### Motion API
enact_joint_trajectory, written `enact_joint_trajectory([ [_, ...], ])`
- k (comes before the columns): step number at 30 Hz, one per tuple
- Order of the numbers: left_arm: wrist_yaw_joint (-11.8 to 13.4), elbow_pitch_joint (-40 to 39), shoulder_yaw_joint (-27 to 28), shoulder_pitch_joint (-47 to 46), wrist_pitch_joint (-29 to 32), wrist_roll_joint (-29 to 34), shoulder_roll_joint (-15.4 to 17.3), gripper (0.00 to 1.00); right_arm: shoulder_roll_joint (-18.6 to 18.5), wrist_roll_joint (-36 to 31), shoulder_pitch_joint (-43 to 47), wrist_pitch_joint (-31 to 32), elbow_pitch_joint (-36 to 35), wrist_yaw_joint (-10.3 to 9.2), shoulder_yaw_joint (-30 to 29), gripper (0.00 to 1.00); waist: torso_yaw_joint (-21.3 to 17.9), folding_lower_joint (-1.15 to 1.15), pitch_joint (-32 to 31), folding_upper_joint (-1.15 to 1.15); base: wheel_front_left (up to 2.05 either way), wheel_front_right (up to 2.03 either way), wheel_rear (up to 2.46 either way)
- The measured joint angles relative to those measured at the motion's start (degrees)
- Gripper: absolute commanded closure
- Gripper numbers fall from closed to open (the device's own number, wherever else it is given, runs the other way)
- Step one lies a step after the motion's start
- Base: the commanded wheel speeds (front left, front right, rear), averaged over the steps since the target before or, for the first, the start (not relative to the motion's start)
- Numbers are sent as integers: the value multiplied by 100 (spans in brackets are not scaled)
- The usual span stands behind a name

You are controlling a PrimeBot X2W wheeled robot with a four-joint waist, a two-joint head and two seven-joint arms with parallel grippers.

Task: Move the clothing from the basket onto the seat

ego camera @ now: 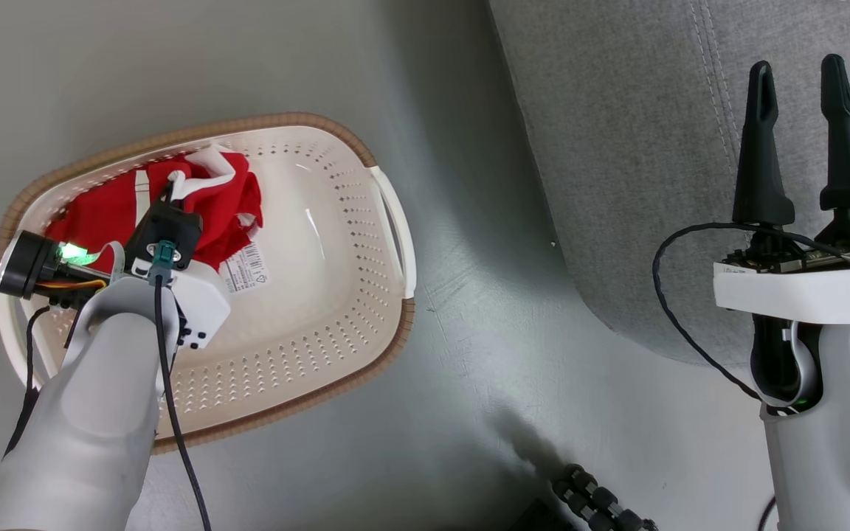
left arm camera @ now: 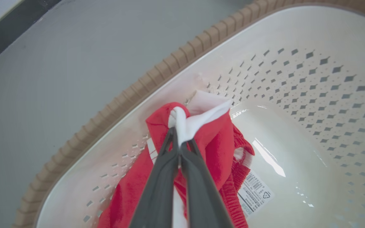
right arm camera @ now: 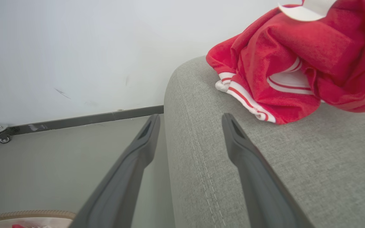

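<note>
L gripper (left arm camera: pixel 178 139) is down inside the basket (left arm camera: pixel 296 79), jaws pinched tight on a white-trimmed fold of the red shorts (left arm camera: pixel 214 139), fabric bunched up around the fingertips. The rest of the shorts lies crumpled on the basket's floor at its far-left end in head view, against the perforated wall. One hem lies on the barcode sticker (left arm camera: pixel 255 193) on the basket bottom. The basket's right half is bare plastic.

The basket sits on grey floor (ego camera: pixel 469 332), brown rim band all round, white handle on its right side.

The seat (ego camera: pixel 654 147), grey woven fabric w/ stitched seams, is right of the basket, a strip of floor btwn them, not touching.

R gripper (ego camera: pixel 796 66) is well right of the basket, above the seat's edge, fingers spread wide, gripping nothing. In the R wrist view one finger is over the floor, the other over the cushion.

The red top (right arm camera: pixel 296 41) w/ white-striped cuffs lies in a heap on the seat, away from the basket, beyond the R gripper's tips, not touching them.
</note>
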Motion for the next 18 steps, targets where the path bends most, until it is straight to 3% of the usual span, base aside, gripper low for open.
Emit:
enact_joint_trajectory([
  [18,53,-1400,-136,454,-3,-69,27,100,-1,-131,2,0,-1,0,-126,0,359,0,-278,0,0,0,0],
])
